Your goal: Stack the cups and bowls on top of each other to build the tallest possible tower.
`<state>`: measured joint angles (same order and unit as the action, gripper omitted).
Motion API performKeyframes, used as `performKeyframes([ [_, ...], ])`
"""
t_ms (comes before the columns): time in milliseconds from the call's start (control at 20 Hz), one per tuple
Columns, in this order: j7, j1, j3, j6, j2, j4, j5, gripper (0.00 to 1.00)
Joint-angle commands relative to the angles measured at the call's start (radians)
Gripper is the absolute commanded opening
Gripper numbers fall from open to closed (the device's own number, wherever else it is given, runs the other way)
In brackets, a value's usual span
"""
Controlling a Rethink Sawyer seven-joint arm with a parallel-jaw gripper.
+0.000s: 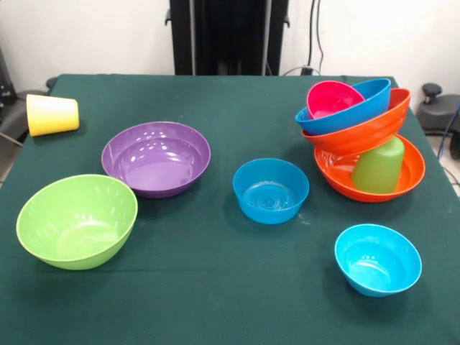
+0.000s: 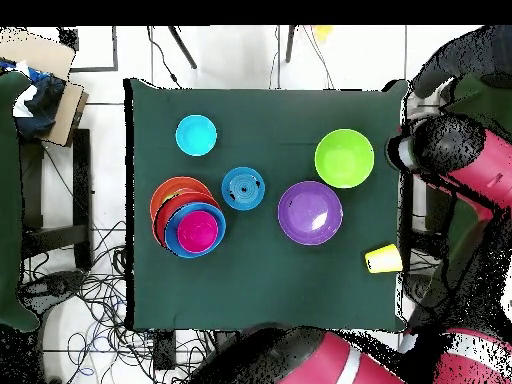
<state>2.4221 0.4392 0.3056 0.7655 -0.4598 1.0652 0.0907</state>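
Observation:
The tower stands at the right in the front view: an orange bowl [image 1: 406, 180] at the bottom, a light green cup [image 1: 379, 165] upside down in it, a second orange bowl [image 1: 359, 135] tilted on the cup, then a blue bowl [image 1: 363, 108] and a pink bowl [image 1: 332, 98]. It leans left. From overhead the tower [image 2: 172, 200] is at the table's left. Loose on the cloth are a purple bowl [image 1: 156, 158], a lime green bowl [image 1: 77, 221], a blue bowl [image 1: 270, 190], a small cyan bowl [image 1: 377, 259] and a yellow cup [image 1: 52, 115] on its side. No gripper shows.
The table [image 1: 230, 302] has a dark green cloth. The yellow cup [image 2: 382, 260] lies close to the table's edge. The red arm [image 2: 480, 165] is drawn back beside the table. The black pedestal [image 1: 228, 36] stands behind the table.

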Motion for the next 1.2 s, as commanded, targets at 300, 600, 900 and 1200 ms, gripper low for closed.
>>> performKeyframes([
  [300,-0.166,-0.033,-0.178,-0.025,0.020,0.096,-0.092,1.00],
  [600,-0.090,-0.068,-0.175,0.019,0.064,0.021,-0.067,1.00],
  [900,-0.031,-0.096,-0.166,0.063,0.101,-0.049,-0.041,1.00],
  [1200,0.011,-0.119,-0.153,0.083,0.123,-0.083,-0.019,1.00],
])
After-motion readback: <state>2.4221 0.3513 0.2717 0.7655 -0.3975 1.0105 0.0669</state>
